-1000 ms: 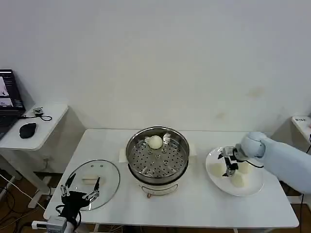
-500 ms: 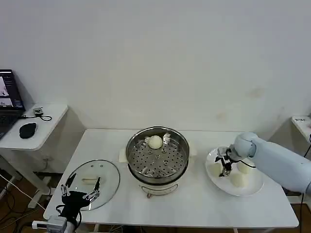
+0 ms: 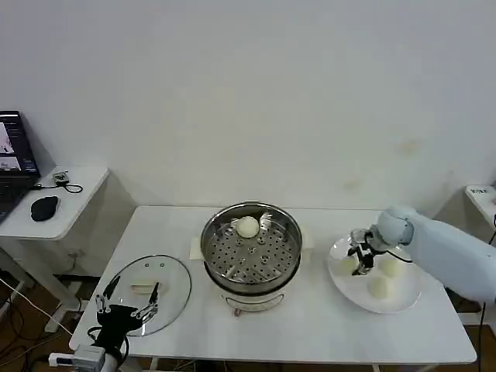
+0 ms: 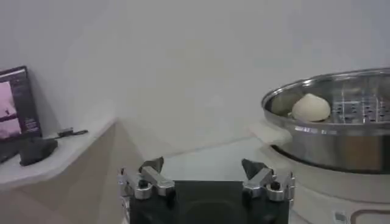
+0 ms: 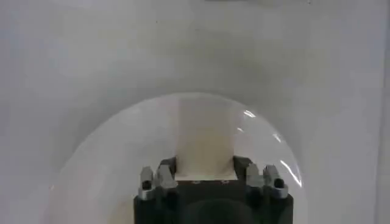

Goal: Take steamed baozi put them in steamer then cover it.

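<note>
The steel steamer [image 3: 250,249] stands mid-table with one baozi [image 3: 247,226] on its perforated tray; the left wrist view also shows the steamer [image 4: 341,131] and that baozi [image 4: 311,108]. On the white plate [image 3: 403,301] at the right lie two baozi [image 3: 391,266] [image 3: 379,287]. My right gripper [image 3: 359,256] is shut on a third baozi [image 3: 346,266] at the plate's left side. In the right wrist view this baozi [image 5: 204,137] sits between the fingers of the right gripper [image 5: 204,163]. The glass cover [image 3: 167,275] lies flat at front left, and my left gripper [image 3: 128,310] hovers open over its near edge.
A side table at far left holds a laptop [image 3: 14,167] and a mouse [image 3: 43,207]. Cream handles poke out beside the steamer. The table's front edge runs just below the cover and plate.
My right gripper has closed at the plate's left side with a baozi held between its fingers. The left arm has not moved.
</note>
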### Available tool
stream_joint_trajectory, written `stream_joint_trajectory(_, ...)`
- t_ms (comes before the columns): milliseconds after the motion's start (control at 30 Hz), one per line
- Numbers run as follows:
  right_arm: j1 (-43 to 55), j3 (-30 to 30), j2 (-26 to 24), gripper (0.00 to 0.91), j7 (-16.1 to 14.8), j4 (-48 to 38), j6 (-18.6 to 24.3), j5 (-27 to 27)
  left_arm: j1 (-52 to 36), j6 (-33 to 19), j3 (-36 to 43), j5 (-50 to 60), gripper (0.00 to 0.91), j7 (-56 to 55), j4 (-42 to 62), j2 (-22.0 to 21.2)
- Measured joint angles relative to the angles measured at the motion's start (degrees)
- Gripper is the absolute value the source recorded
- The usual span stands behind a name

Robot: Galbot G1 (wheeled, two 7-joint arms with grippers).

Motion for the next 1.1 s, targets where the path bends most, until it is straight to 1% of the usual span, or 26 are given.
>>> stream_joint_trajectory(167, 4.5, -0.7, -3.0, 0.645, -1.0, 3.9, -0.2, 1.8, -0.5, 0.0, 0.1, 0.0, 0.907, 0.0, 0.1, -0.1)
stream_joint_trajectory(267, 8.1, -1.8, -4.0, 0.645, -1.2, 6.7, -0.6, 3.3, -0.8, 0.0, 0.4, 0.2, 0.907, 0.0, 0.0, -0.2)
stream_joint_trajectory(400, 13.8, -4.0, -4.2, 0.655, -1.3, 10.0, -1.4, 5.8, -1.3, 0.1, 0.5, 0.3, 0.907, 0.0, -0.1, 0.1)
stream_joint_trajectory(433, 15.5, -4.8, -4.0, 0.645, -1.2, 10.7, -1.7, 6.6, -1.5, 0.2, 0.4, 0.3, 0.907, -0.1, -0.2, 0.2)
stream_joint_trajectory(500, 18.4, -6.4, -3.2, 0.655, -1.1, 11.6, -2.1, 7.9, -1.7, 0.3, 0.2, 0.2, 0.907, -0.1, -0.3, 0.4)
stream_joint_trajectory(633, 23.8, -9.9, -0.3, 0.655, -0.6, 13.0, -3.3, 10.8, -2.0, 0.3, -0.4, -0.1, 0.907, -0.1, -0.2, 0.9)
stream_joint_trajectory(800, 27.6, -13.8, 4.6, 0.665, 0.5, 13.8, -5.3, 14.5, -2.0, 0.3, -1.4, -0.5, 0.907, -0.1, 0.3, 1.1)
stream_joint_trajectory(1100, 28.9, -18.1, 16.8, 0.655, 4.4, 11.7, -11.8, 21.7, -1.7, -0.1, -3.4, -0.7, 0.907, -0.1, 0.5, 0.3)
